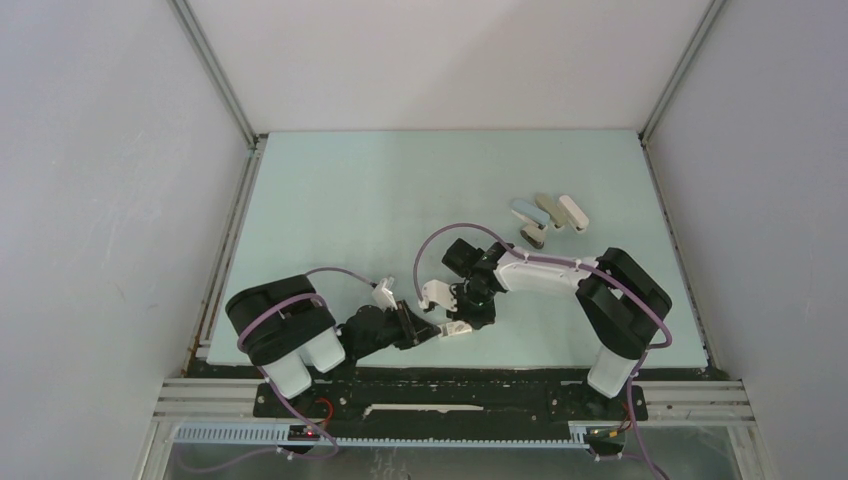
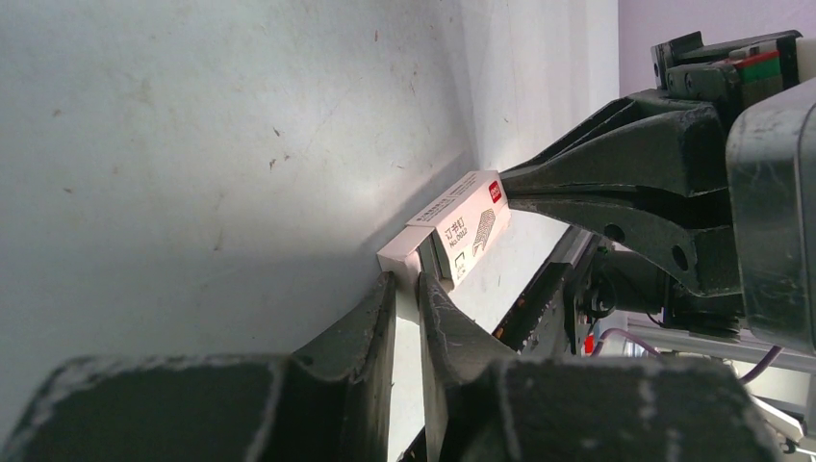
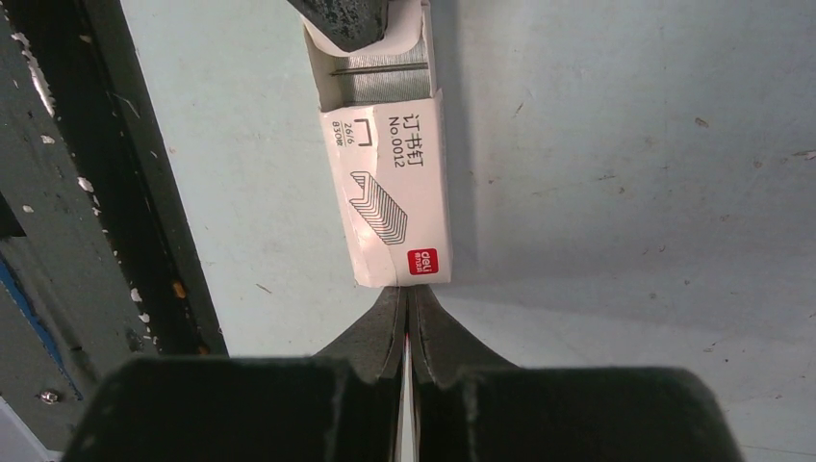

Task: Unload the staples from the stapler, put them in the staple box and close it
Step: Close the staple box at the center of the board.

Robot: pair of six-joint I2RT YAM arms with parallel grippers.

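One box (image 1: 455, 327) sits lower centre in the top view: left gripper (image 2: 406, 284) clamps its tray (image 3: 318, 72), right gripper (image 3: 406, 294) rests shut against its sleeve (image 3: 395, 202), staples (image 3: 380, 82) exposed.

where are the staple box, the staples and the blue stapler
staple box (image 3: 390, 192), right wrist view, middle of its printed white sleeve
staples (image 3: 380, 87), right wrist view, grey strip in the pulled-out tray
blue stapler (image 1: 522, 212), top view, middle of its pale blue body
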